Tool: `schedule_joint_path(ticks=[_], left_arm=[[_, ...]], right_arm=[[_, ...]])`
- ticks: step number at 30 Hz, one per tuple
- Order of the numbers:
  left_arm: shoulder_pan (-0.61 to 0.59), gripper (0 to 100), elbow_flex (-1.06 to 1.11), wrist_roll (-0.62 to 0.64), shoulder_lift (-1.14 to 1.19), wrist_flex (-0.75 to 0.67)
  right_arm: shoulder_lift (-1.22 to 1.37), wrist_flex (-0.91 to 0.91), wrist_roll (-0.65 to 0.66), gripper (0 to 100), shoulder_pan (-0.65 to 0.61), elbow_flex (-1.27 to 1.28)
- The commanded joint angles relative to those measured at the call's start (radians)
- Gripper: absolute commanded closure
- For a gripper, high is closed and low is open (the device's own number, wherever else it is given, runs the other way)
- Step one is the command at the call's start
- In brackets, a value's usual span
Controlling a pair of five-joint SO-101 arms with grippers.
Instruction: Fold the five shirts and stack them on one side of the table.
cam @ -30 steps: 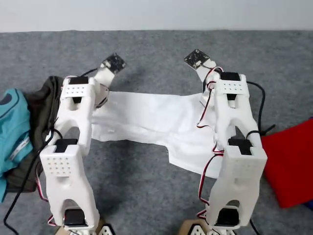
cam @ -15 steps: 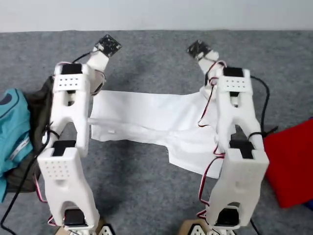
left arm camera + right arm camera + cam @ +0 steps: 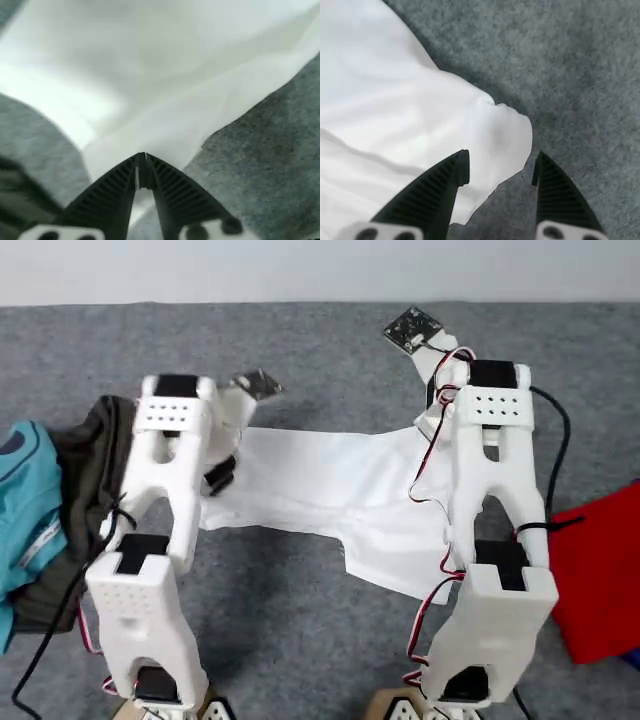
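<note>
The white shirt (image 3: 330,490) lies spread flat in the middle of the grey table (image 3: 300,640), between the two arms. The left gripper (image 3: 141,159) sits at the shirt's left edge with its fingers clenched tip to tip on the white cloth. The right gripper (image 3: 502,159) hangs well above the shirt's far right corner. Its fingers are released and spread, one above the cloth and one above bare table. At the table's left edge a teal shirt (image 3: 25,500) lies on a dark shirt (image 3: 85,460), just beside the left arm. A red shirt (image 3: 595,580) lies at the right edge.
</note>
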Motion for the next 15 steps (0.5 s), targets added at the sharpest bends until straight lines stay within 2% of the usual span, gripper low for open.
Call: schedule_joint_path(ticks=[1, 7, 9, 15], left_arm=[[0.000, 100, 0.019, -0.009, 0.084, -0.051], [-0.032, 100, -0.041, -0.009, 0.147, 0.048], [-0.048, 100, -0.105, -0.009, 0.110, 0.091], [-0.071, 100, -0.156, -0.009, -0.091, 0.092]], right_arm=[[-0.071, 0.019, -0.014, 79.3, 0.015, -0.052], [-0.074, 0.033, -0.014, 79.3, 0.045, -0.054], [-0.074, 0.033, -0.012, 79.3, 0.047, -0.055], [-0.076, 0.035, -0.012, 79.2, 0.030, -0.055]])
